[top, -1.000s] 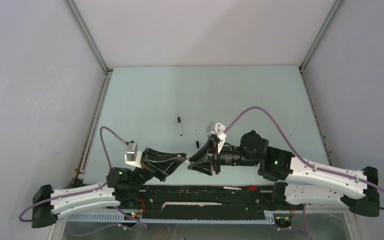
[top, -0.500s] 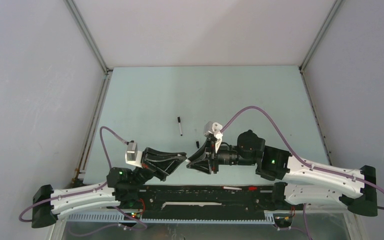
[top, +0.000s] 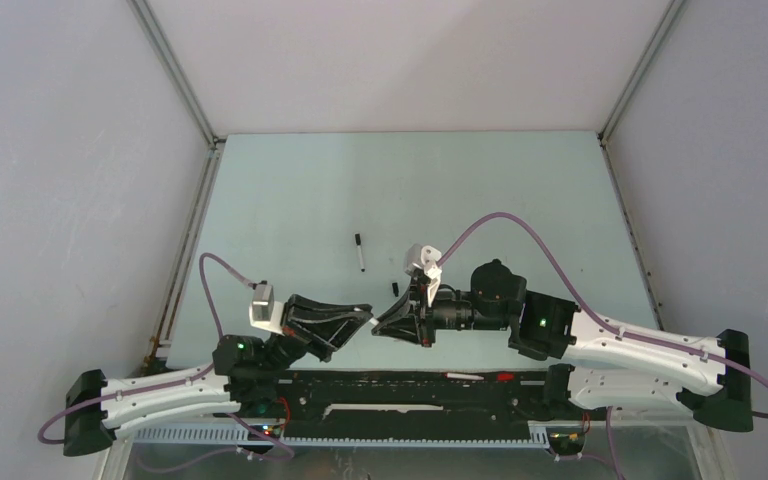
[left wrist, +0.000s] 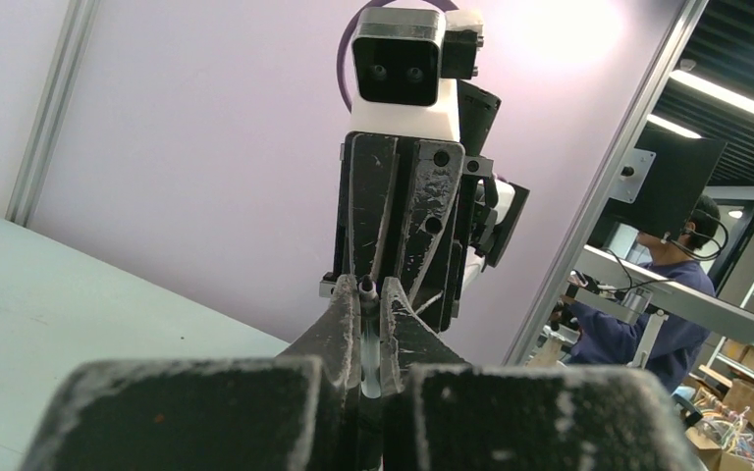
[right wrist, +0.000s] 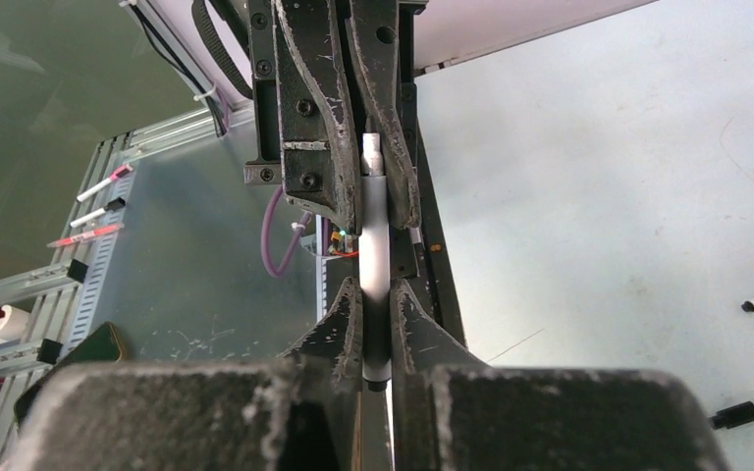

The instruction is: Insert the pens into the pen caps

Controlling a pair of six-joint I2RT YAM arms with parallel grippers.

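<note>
From above, the left claw (top: 368,318) and right claw (top: 382,323) are facing tip to tip, with a small black cylindrical cap (top: 395,289) lying just beyond the right claw.

On the left wrist, the jaws are squeezing a thin white plastic pen barrel (left wrist: 370,358), aiming it at the partner.

On the right wrist, its fingers (right wrist: 346,324) are pinching the barrel's other end, likely to steady it for capping.

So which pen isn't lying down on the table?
The white pen is the one up in the air, pinched between the left fingers and the right fingers. The other pen, with its black tip, lies alone on the table.
</note>
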